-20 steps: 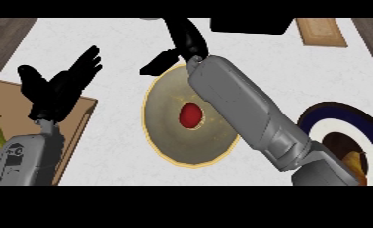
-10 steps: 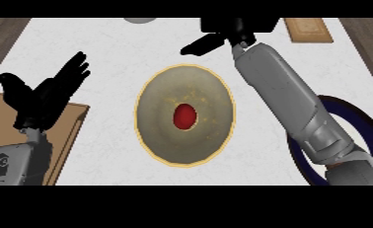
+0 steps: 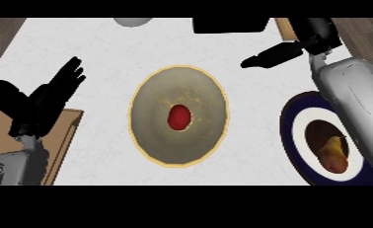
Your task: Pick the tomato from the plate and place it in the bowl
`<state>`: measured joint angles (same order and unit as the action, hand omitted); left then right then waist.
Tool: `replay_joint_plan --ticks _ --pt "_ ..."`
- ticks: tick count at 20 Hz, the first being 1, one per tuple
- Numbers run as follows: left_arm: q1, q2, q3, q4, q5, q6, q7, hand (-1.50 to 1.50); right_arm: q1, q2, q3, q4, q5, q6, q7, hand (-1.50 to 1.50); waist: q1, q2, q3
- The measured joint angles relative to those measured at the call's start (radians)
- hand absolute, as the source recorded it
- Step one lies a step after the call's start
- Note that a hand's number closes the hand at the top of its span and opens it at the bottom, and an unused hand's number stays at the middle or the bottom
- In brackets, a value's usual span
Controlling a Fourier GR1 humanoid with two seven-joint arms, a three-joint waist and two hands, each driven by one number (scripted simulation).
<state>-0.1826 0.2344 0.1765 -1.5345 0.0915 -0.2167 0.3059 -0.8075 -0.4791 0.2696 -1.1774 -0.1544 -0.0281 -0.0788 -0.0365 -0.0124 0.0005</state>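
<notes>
A red tomato (image 3: 179, 117) lies in the middle of a tan bowl with a yellow rim (image 3: 149, 89) at the centre of the counter. The plate (image 3: 293, 128), dark blue at the rim and brown in the middle, sits at the right edge, partly hidden by my right forearm. My right hand (image 3: 310, 42) is open, beyond the bowl's upper right and above the plate's far side, its fingers (image 3: 268, 58) pointing left. It holds nothing. At the left edge rests my open left hand (image 3: 40, 101), fingers up.
A yellow-brown fruit (image 3: 334, 149) lies on the plate. A wooden board (image 3: 64, 133) lies under my left forearm. At the far edge are a grey rounded object (image 3: 132, 21), a black block (image 3: 229, 24) and another wooden piece (image 3: 285, 27).
My right arm has swung from over the bowl to the right, uncovering the bowl. The left hand stays put.
</notes>
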Motion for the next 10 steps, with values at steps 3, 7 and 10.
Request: replay_joint_plan --ticks 3,7,10 --pt "0.013 0.004 0.008 0.006 -0.002 -0.001 -0.013 0.0 0.11 -0.065 -0.049 -0.141 -0.1 0.105 -0.035 -1.5 -0.011 -0.002 0.0" --pt "0.028 0.002 0.01 -0.013 -0.003 0.004 -0.007 0.0 0.282 -0.154 -0.135 -0.301 -0.263 0.251 -0.064 -1.5 -0.022 -0.003 0.0" --pt "0.035 -0.003 0.007 -0.026 -0.001 0.006 -0.002 0.0 0.442 -0.216 -0.207 -0.4 -0.364 0.351 -0.109 1.5 -0.022 -0.001 0.001"
